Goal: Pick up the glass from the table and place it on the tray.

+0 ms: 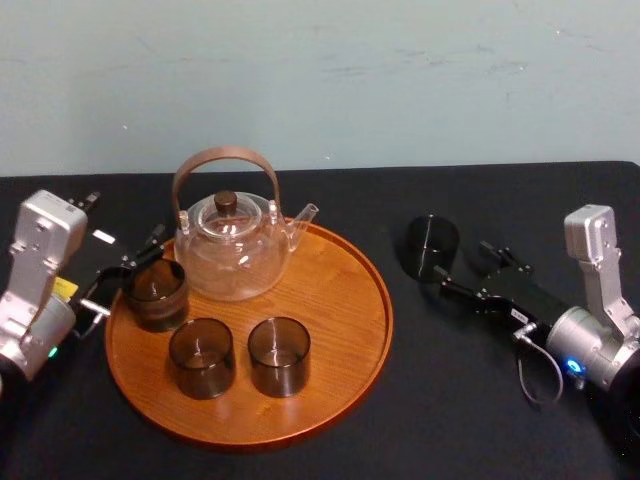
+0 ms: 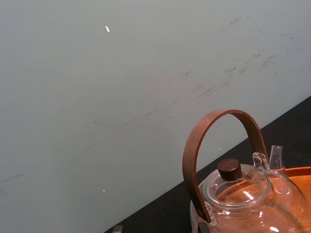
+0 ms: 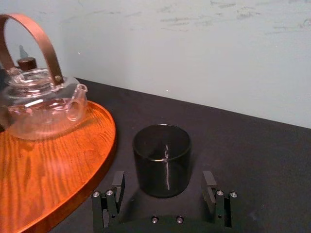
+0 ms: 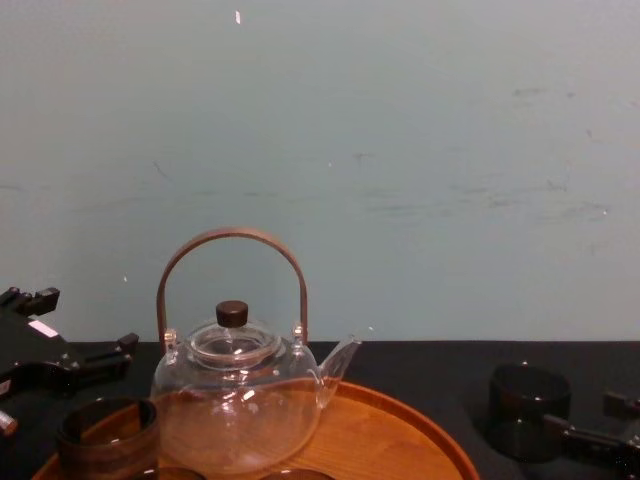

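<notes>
Spread wide, the right end effector [image 3: 164, 187] is set around the near side of the dark glass [image 3: 163, 158], with a gap on each side. That glass stands upright on the table [image 3: 252, 160], just beside the tray [image 3: 58, 160]. If one finger lands first, the glass could be shoved or tipped. A low carry could catch the raised rim or the glass teapot's [image 3: 41, 104] spout. The left end effector [image 1: 125, 268] is parked by the tray's left rim.
</notes>
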